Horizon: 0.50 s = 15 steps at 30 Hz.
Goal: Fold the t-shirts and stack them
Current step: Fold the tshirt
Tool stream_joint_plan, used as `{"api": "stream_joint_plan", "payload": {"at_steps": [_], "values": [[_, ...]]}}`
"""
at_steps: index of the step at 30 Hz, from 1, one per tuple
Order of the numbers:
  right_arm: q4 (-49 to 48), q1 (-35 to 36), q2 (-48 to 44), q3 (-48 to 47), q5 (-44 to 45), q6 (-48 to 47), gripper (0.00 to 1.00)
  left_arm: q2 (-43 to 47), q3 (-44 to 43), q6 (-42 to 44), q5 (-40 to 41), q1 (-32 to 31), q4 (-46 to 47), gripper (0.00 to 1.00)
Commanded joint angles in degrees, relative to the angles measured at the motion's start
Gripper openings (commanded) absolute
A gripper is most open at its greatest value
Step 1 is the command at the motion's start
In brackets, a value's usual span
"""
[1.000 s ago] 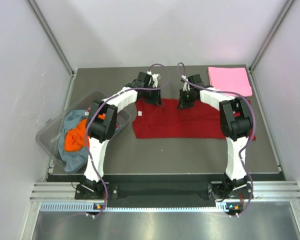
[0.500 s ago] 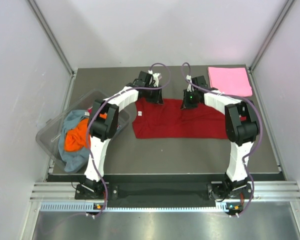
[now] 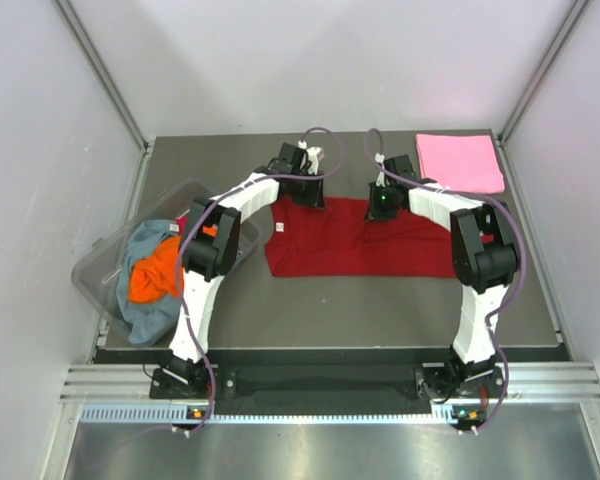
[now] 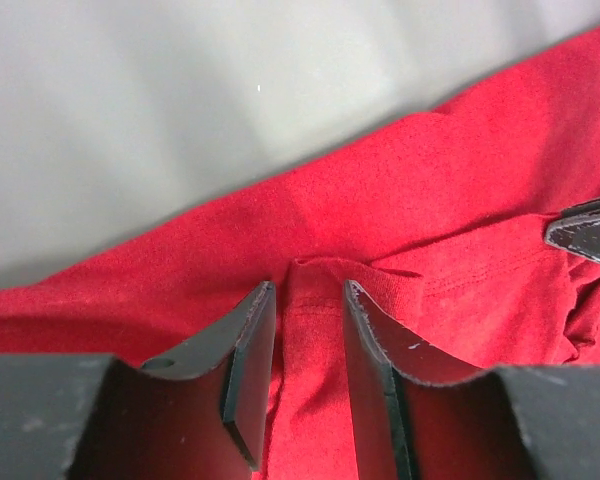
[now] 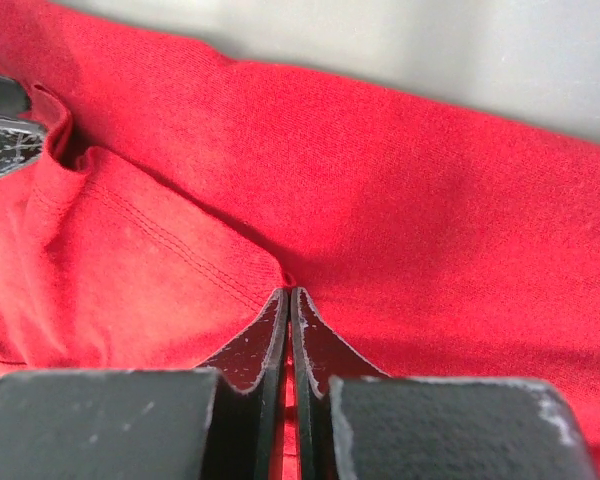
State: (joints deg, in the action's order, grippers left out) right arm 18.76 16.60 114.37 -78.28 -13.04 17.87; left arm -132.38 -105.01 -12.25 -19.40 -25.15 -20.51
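Note:
A dark red t-shirt [image 3: 350, 245] lies spread across the middle of the table, its white neck label [image 3: 279, 228] at the left end. At the shirt's back edge, my left gripper [image 3: 305, 198] has its jaws set around a raised fold of red cloth [image 4: 308, 330] that fills the gap between them. A little to the right, my right gripper [image 3: 382, 210] is shut tight on the same shirt's back edge [image 5: 180, 260], with a sliver of red between the pads. A folded light pink t-shirt [image 3: 460, 160] lies at the back right corner.
A clear plastic tub [image 3: 105, 265] stands tilted at the left table edge, holding an orange shirt [image 3: 150, 275] and a grey-blue one [image 3: 145, 315]. In the left wrist view the other gripper's fingertip [image 4: 590, 228] shows close by on the right. Walls enclose the table.
My right gripper has shifted slightly right with the cloth. The shirt's right lower corner no longer sticks out past the right arm. The left gripper has barely moved.

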Motion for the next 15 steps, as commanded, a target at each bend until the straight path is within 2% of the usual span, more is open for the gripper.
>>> {"api": "stream_joint_plan", "payload": {"at_steps": [1, 10, 13, 15], "values": [[-2.7, -0.7, -4.0, 0.2, 0.8, 0.3, 0.00, -1.3, -2.4, 1.0, 0.0, 0.2, 1.6, 0.38], [-2.2, -0.8, -3.8, -0.6, 0.6, 0.1, 0.00, -3.2, -4.2, 0.9, -0.9, 0.2, 1.3, 0.35], [-2.2, -0.8, -3.8, -0.8, 0.4, 0.0, 0.00, -3.0, -4.3, 0.6, -1.6, 0.2, 1.4, 0.24], [-2.2, -0.8, -3.7, -0.9, 0.4, 0.0, 0.00, -2.6, -4.5, 0.1, -2.9, 0.2, 1.6, 0.13]]}}
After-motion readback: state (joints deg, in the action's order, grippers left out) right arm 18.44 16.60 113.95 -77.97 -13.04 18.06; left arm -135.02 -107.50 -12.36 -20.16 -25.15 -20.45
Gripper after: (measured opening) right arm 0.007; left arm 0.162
